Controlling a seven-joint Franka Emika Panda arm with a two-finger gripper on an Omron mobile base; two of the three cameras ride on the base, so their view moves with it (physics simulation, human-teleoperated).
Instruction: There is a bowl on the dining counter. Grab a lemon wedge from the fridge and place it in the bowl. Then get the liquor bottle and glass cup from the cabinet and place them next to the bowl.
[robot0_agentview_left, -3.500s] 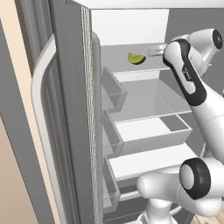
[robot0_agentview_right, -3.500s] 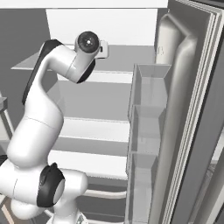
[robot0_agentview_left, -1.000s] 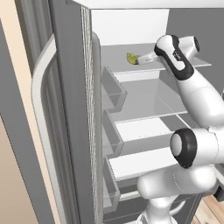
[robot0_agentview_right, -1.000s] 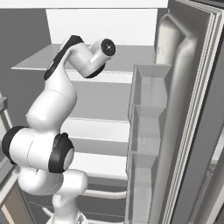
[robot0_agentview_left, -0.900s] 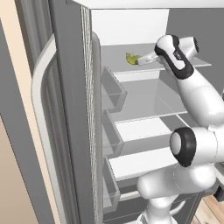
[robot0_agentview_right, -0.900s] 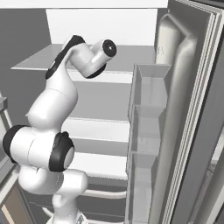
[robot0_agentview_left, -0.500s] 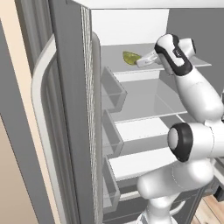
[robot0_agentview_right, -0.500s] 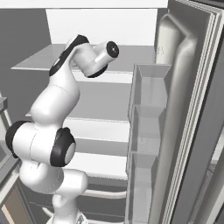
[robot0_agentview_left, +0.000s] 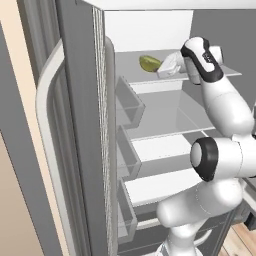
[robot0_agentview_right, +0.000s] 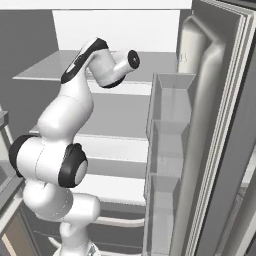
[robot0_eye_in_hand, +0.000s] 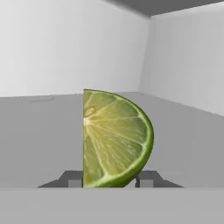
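Arm is reaching into the open fridge at top-shelf height. In the left base view the gripper sits right at the lemon wedge, which is on the upper shelf toward its left end, touching or nearly touching the white hand. In the hand view the wedge stands upright close in front of the camera: flat cut edge vertical on its left, curved green rind on the right, pale yellow-green flesh with segment lines facing the lens. The two dark fingertips rise at the bottom, one on each side of the wedge's lower end, so the jaws straddle it with the wedge between them; can't tell whether the pads actually press on it or sit just beside it, so grip is unconfirmed. Wedge bottom appears level with the shelf surface; can't tell if it's lifted. Fridge interior is white-grey, back wall and right side wall meeting in a corner behind the wedge. Left base view also shows the left door swung open with its long pale vertical handle and clear door bins stacked down its inner face. Right base view shows the right door open with its own stack of clear bins and the arm's wrist over the upper shelf. No readable labels, brands or writing anywhere in these views.
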